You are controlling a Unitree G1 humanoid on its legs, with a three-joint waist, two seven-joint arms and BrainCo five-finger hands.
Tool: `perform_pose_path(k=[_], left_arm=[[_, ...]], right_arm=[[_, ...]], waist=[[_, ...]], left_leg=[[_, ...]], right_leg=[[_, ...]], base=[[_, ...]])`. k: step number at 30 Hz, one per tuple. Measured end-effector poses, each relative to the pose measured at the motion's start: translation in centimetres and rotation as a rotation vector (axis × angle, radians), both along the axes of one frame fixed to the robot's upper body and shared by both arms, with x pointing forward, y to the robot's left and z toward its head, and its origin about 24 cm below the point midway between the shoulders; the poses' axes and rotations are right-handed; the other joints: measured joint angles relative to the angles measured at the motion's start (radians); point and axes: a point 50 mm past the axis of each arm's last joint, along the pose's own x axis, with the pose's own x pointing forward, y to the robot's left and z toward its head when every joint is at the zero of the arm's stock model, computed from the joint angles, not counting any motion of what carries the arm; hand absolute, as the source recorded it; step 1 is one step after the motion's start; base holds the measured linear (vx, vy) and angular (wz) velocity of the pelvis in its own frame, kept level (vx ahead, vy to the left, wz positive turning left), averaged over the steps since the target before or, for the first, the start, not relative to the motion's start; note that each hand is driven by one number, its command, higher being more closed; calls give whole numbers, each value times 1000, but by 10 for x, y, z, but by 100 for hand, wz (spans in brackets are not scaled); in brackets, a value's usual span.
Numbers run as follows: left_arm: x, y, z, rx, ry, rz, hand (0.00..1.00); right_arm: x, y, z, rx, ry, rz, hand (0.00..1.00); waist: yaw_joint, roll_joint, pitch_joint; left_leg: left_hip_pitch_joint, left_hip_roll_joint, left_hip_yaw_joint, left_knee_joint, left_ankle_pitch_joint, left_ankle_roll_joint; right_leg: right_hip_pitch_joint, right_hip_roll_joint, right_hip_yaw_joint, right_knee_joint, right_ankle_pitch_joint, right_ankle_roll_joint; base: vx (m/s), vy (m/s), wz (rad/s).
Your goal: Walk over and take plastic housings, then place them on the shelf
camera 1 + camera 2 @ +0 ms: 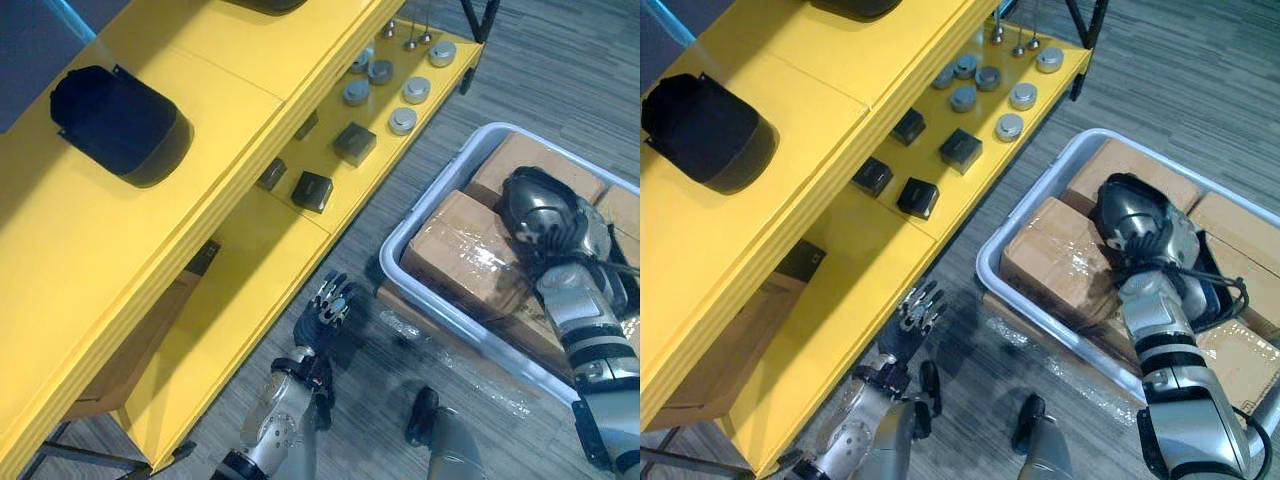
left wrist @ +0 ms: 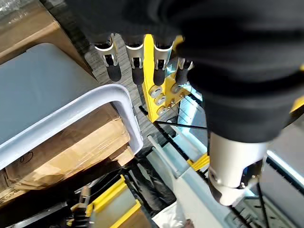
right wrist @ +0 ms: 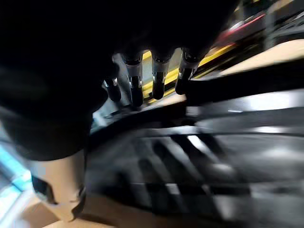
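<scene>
Over the black housing [image 1: 1212, 288] in the bin [image 1: 394, 256], right robot hand [image 1: 1140, 222] is straight-fingered; left robot hand [image 1: 330, 302] relaxed.

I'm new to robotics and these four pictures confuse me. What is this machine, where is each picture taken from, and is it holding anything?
It is a humanoid robot looking down. Two pictures come from its head, two from cameras on its wrists. Its left hand hangs open beside a yellow shelf carrying a black housing, small black blocks and round metal pieces. Its right hand, fingers straight, is over a grey bin of wrapped cardboard boxes, above a dark part too blurred to name. Neither hand holds anything.
</scene>
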Motion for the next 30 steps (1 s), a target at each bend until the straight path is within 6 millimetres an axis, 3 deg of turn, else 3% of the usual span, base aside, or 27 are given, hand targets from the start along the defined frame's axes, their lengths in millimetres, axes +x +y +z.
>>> perform_pose_path(k=[7, 10, 13, 15, 20, 23, 30], left_arm=[[-18, 4, -18, -40, 47, -18, 0], [-23, 4, -17, -56, 33, -28, 0], [-24, 3, -12, -71, 3, -40, 0], [-25, 4, -10, -78, -6, -39, 0], [-24, 9, -11, -89, -10, -17, 0], [-24, 10, -13, -84, -3, -15, 0], [-25, 14, -29, -42, 62, -9, 0]], right_arm=[[-20, -32, 3, 6, -13, -199, 0], [-31, -46, 4, 1, -38, -269, 0], [-36, -52, 9, -40, -103, -222, 0], [-34, -46, 16, -73, -152, -133, 0], [-28, 3, 53, -244, -367, 255, 0], [-29, 16, 58, -286, -426, 346, 0], [-34, 12, 58, -266, -454, 337, 0]], waist=[[4, 12, -1], [1, 19, -1], [-2, 23, 0], [-6, 23, 0], [-39, 23, 0], [-40, 21, 0], [-56, 13, 4]], left_leg=[[-16, -16, 13, 2, -2, 10], [-15, -19, 31, -4, 0, 15], [-15, -22, 37, -10, 7, 22], [-9, -19, 44, -12, 12, 21], [23, -9, 53, -12, 9, 18], [47, -1, 54, -10, 2, 15], [72, 10, 56, -12, 3, 18]], right_leg=[[-34, -21, 19, 18, -2, 3], [-45, -30, 26, 25, -2, 4], [-56, -34, 35, 32, -2, 4], [-58, -31, 43, 33, -2, 4], [-34, -19, 53, 29, -2, 4], [-8, -8, 52, 22, -2, 4], [15, 7, 56, 10, 0, 2]], base=[[-2, 2, 1], [0, 0, 0], [3, -10, -3], [15, -30, -12], [11, -25, -7], [-12, -20, -6], [-12, -22, -6]])
